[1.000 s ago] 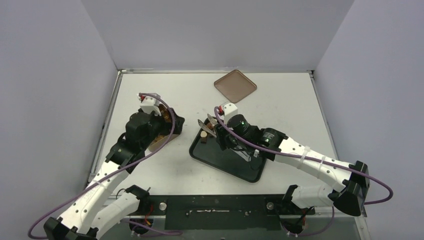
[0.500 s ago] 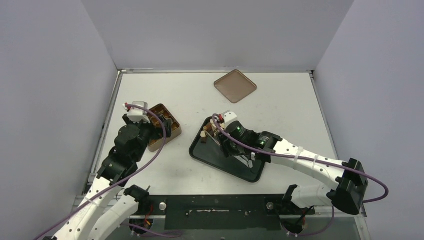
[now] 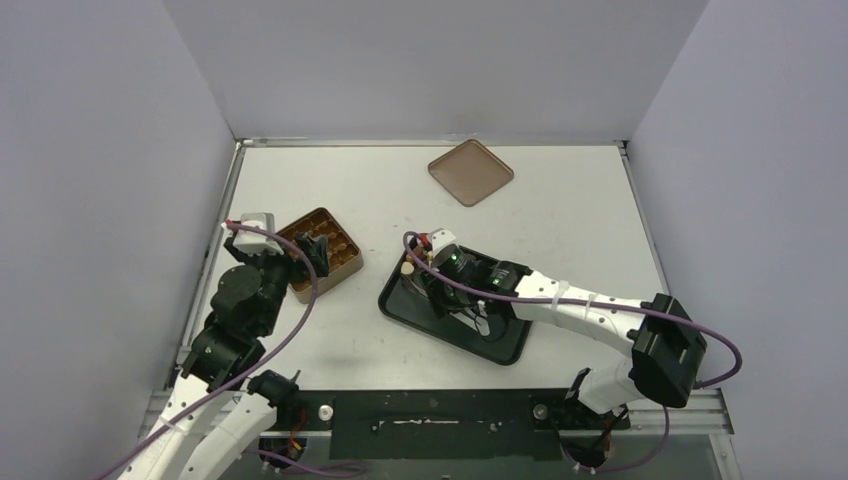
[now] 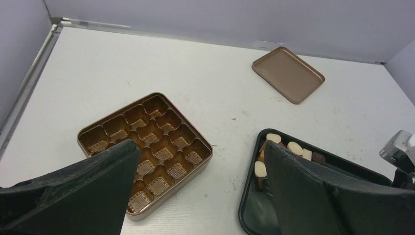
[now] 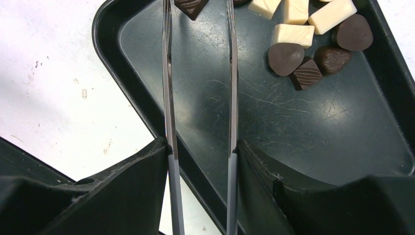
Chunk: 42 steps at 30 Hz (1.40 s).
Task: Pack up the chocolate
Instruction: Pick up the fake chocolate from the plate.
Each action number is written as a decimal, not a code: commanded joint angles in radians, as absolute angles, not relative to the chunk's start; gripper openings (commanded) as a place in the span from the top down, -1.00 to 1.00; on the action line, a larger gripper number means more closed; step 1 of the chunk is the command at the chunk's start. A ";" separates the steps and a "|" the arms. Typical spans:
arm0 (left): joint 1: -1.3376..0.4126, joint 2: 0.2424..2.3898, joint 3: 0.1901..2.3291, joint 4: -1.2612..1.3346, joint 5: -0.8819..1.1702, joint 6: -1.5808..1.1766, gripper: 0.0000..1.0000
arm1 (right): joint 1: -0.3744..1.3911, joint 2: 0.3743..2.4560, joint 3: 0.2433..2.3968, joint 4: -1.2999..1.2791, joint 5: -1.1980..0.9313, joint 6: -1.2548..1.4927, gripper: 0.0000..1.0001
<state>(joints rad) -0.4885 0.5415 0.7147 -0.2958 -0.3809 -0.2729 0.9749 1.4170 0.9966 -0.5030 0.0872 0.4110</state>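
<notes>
Chocolate point(image 5: 293, 35) just beyond right hand's point(image 3: 418, 268) tips

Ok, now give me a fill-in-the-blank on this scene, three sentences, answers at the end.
1. The chocolates lie in the black ____.
2. Every cup that shows in the tin is ____.
3. The jaws of the left gripper stand ____.
Missing words: tray; empty; open.
</notes>
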 commanded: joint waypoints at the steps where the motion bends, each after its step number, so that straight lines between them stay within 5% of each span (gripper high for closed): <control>1: -0.491 0.497 0.708 -0.265 -0.431 -0.249 -0.95 | 0.969 1.426 1.017 -0.424 0.078 0.431 0.03; 25: -0.491 0.488 0.705 -0.265 -0.435 -0.245 -0.95 | 0.977 1.492 1.018 -0.418 0.040 0.433 0.10; 42: -0.491 0.482 0.704 -0.265 -0.440 -0.244 -0.95 | 0.981 1.486 1.020 -0.425 0.072 0.434 0.76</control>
<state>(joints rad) -0.4885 0.4908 0.7017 -0.2943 -0.4278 -0.2535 0.9760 1.4914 0.9966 -0.4648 0.0513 0.4316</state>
